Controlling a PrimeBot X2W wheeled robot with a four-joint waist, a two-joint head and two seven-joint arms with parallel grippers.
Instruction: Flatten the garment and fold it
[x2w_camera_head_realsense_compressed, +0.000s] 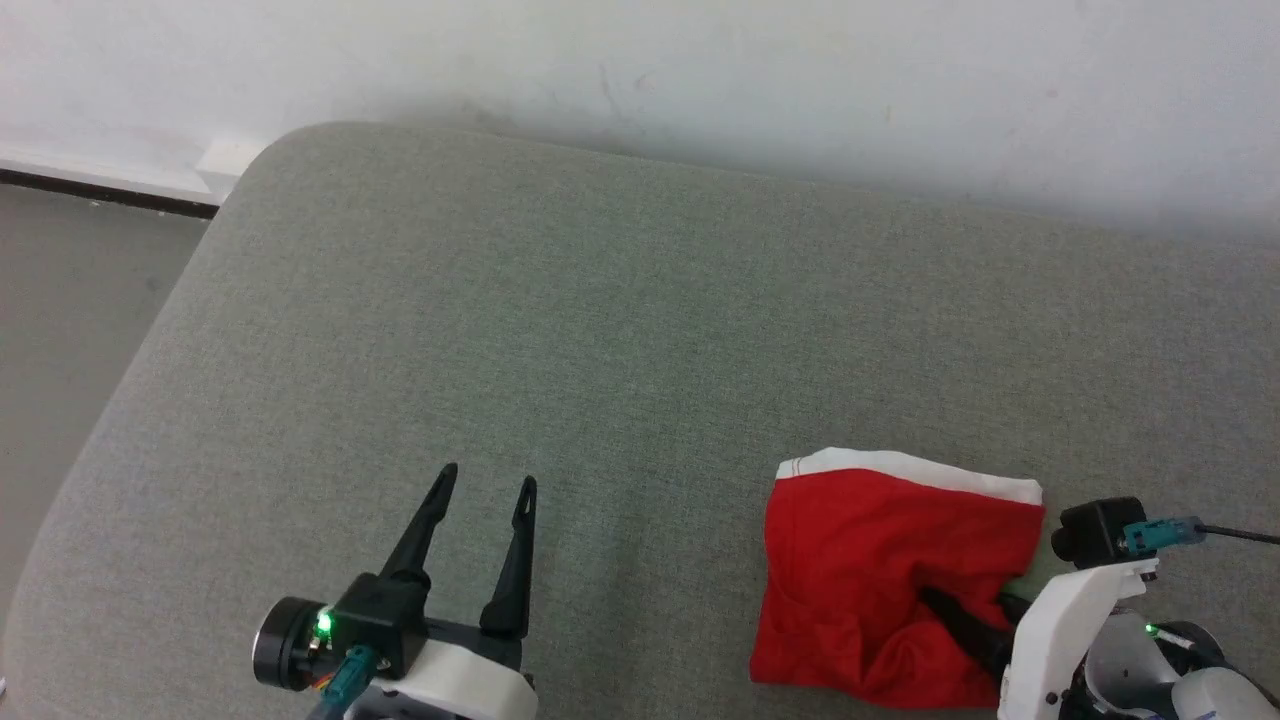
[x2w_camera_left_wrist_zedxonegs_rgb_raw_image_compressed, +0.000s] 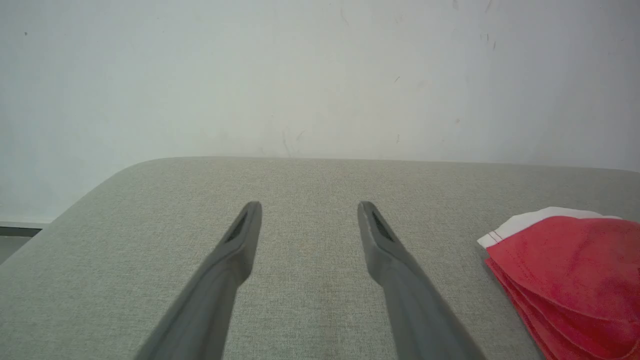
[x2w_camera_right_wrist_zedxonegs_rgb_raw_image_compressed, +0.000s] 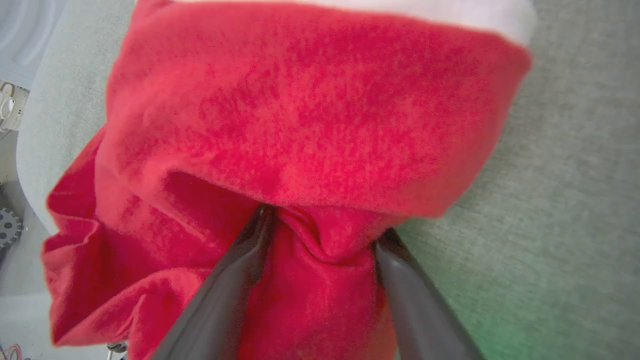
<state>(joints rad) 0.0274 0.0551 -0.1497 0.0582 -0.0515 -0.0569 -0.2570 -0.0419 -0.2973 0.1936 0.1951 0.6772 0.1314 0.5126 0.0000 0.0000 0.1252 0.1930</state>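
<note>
Red shorts (x2w_camera_head_realsense_compressed: 880, 560) are lying crumpled near the front right of the grey cushion (x2w_camera_head_realsense_compressed: 600, 300). The right hand (x2w_camera_right_wrist_zedxonegs_rgb_raw_image_compressed: 324, 225) is sitting spread wide, tips poking under a fold, with fabric bunching between its fingers. The left hand (x2w_camera_head_realsense_compressed: 489, 476) is hovering wide open over bare cushion, well off to the left.

Grey-green, fabric-covered padded surface (x2w_camera_head_realsense_compressed: 600, 330), rounded at the far left corner, backed by a white wall (x2w_camera_head_realsense_compressed: 800, 80). On its near right part, red garment (x2w_camera_head_realsense_compressed: 870, 560), folded in layers, white band along the far edge.
</note>
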